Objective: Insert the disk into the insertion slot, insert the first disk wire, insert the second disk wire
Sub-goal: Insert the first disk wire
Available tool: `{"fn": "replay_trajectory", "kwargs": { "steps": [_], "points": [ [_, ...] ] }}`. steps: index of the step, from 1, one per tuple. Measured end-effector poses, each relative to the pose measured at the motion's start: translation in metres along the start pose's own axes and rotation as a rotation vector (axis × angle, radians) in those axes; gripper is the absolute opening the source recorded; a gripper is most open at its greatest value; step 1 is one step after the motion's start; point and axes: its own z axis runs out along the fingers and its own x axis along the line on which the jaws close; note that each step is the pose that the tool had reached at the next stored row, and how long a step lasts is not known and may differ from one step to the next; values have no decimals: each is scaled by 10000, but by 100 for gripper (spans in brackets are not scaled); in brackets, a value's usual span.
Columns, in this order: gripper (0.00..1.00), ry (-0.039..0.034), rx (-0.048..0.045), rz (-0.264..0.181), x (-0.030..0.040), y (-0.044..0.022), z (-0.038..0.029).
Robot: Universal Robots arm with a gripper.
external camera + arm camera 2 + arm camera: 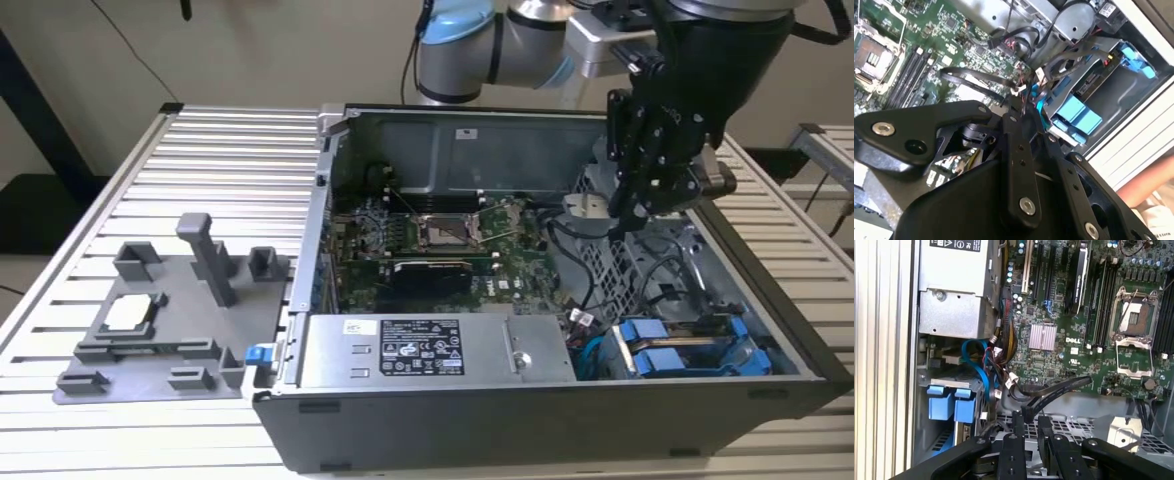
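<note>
- Tool (1030, 417) hangs over the open case (534, 415), pinching the end of a black flat cable (1064, 389).
- Disk (663, 358), in its blue frame, sits in the slot (934, 381), just beside the power supply (400, 350).
- Case stands on the table (227, 170).

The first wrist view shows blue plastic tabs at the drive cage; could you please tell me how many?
2. One blue tab and a second blue tab sit side by side, next to the looping blue cable; others may be hidden.

Bright even light, glare on the table (227, 150), shadows inside the case (534, 425).
</note>
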Motion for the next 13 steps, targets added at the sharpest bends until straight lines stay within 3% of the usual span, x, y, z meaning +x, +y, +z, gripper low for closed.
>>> {"fn": "replay_trajectory", "kwargs": {
  "steps": [3,8,13],
  "points": [
    [26,79,60,-37,-9,50,16],
    [26,339,88,-152,-33,103,41],
    [26,425,350,-242,-70,152,85]
  ]
}}
